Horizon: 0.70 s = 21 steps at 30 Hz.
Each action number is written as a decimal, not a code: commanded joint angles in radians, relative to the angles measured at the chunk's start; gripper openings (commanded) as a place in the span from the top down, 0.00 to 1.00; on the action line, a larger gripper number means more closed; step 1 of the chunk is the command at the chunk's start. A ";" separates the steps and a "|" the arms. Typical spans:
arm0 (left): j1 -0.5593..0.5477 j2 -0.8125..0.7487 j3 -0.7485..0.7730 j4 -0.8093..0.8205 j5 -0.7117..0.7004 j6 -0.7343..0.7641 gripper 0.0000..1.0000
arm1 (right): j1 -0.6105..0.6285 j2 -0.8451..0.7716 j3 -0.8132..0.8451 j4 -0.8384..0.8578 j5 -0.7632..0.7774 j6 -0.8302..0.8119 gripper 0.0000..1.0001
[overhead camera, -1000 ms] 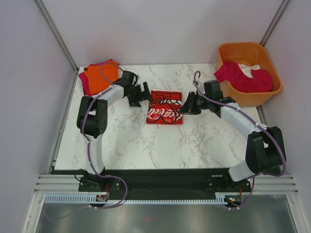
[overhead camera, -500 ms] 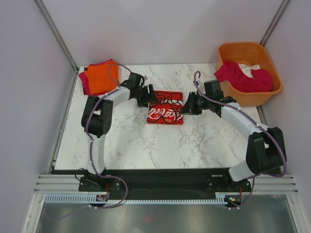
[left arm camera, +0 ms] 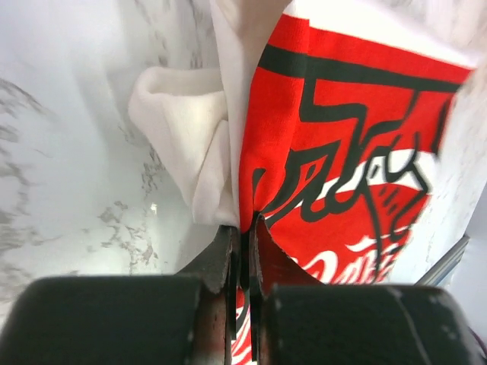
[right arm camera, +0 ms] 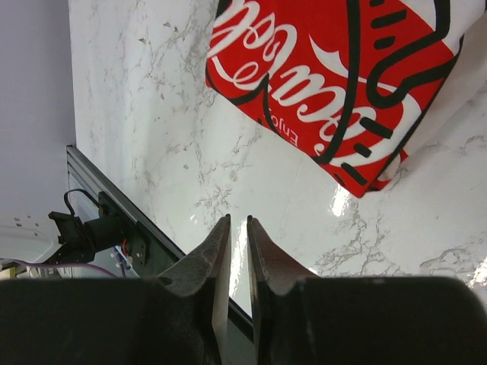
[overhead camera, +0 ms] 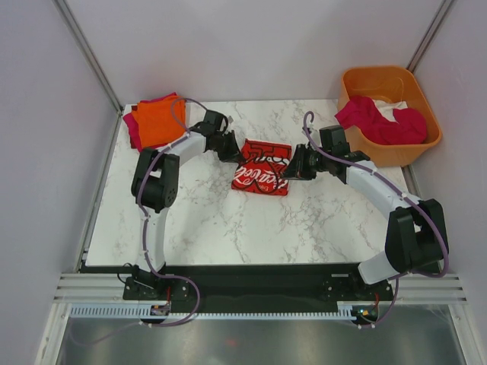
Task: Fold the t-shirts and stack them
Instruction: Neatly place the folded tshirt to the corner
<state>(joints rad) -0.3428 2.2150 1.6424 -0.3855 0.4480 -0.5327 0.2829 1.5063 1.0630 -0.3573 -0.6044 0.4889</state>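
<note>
Left end effector [left arm camera: 242, 226] low, pinching logo tee [left arm camera: 342, 137] edge.

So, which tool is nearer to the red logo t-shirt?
Left. The left tool is shut on the left edge of the t-shirt; the right tool stands just off its right edge, not touching.

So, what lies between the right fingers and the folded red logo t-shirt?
Only bare white marble tabletop up to the t-shirt, per the right wrist view.
</note>
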 commanded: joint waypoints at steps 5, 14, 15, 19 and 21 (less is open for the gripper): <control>0.136 -0.034 0.227 -0.134 0.058 0.128 0.98 | -0.005 -0.060 0.015 0.021 -0.009 -0.001 0.79; 0.258 0.118 0.551 -0.311 0.060 0.227 0.98 | -0.002 -0.075 0.002 0.040 -0.014 0.004 0.79; 0.274 0.130 0.610 -0.329 0.060 0.229 0.98 | -0.004 -0.075 0.000 0.041 -0.014 0.004 0.79; 0.318 0.190 0.758 -0.371 0.066 0.229 0.98 | -0.001 -0.077 -0.011 0.050 -0.017 0.007 0.79; 0.341 0.198 0.810 -0.371 0.075 0.227 0.98 | 0.001 -0.080 -0.018 0.055 -0.015 0.005 0.79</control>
<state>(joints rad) -0.0319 2.4119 2.3383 -0.7315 0.4786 -0.3492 0.2832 1.4628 1.0557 -0.3424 -0.6075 0.4931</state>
